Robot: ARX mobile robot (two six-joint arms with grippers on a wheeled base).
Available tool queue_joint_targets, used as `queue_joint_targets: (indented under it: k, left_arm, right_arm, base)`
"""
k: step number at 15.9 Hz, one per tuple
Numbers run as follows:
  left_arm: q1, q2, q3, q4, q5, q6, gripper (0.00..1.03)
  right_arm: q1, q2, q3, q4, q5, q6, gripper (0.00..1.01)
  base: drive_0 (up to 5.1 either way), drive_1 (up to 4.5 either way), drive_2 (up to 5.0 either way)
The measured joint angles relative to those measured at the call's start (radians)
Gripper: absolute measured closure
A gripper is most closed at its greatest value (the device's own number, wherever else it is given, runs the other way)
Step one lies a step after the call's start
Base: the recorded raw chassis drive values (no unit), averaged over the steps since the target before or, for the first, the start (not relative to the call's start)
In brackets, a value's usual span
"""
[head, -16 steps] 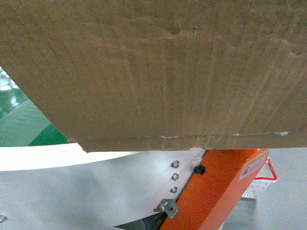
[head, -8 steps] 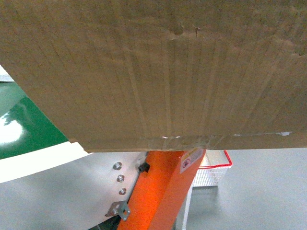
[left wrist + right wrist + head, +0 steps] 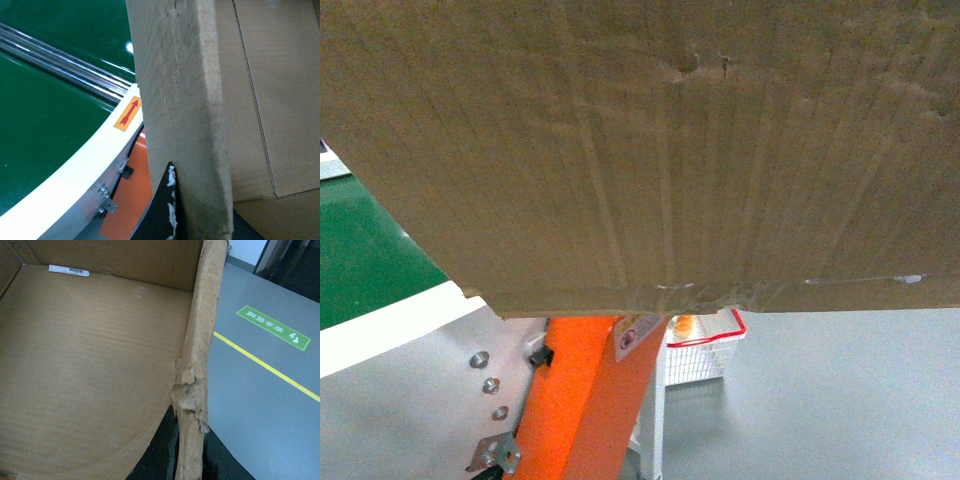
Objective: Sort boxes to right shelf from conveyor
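A: While we hold the carton (image 3: pixel 650 150) up in front of the head camera, it fills about the upper two thirds of the view, its taped bottom seam hanging above the orange conveyor (image 3: pixel 380 260) base and clear of the green belt.

B: Agreed. We grip it by two opposite walls. The left end effector (image 3: pixel 172 200) straddles one ragged wall, a dark finger on each side. The right end effector (image 3: pixel 175 450) does the same on the torn wall at the floor side. Both are closed on cardboard.

A: Our worry is that those top edges are frayed and soft. If the pulpy board crushes or tears under the fingers, the carton could sag or slip.

B: Also, we cannot see the shelf in any view, and the carton blinds the head camera. We could clip the conveyor's pale rim or the wire basket (image 3: pixel 705 345) while turning.

A: Materials, then: matte brown corrugated board with vertical flutes, a small dent near the top, glossy clear tape along the seam.

B: Smooth green belt, painted orange steel, bare bolts, grey floor (image 3: pixel 260 405) with a yellow line. Smallest is the white barcode sticker (image 3: pixel 69 271) inside the carton.
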Motion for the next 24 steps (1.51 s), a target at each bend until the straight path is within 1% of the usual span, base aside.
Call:
queue_joint_targets:
  k: [24]
  left_arm:
    - [0.0, 0.0, 0.0, 0.0, 0.0, 0.002, 0.99]
  right_arm:
    - [0.0, 0.0, 0.0, 0.0, 0.0, 0.0, 0.97]
  base:
    - [-1.6, -1.6, -1.6]
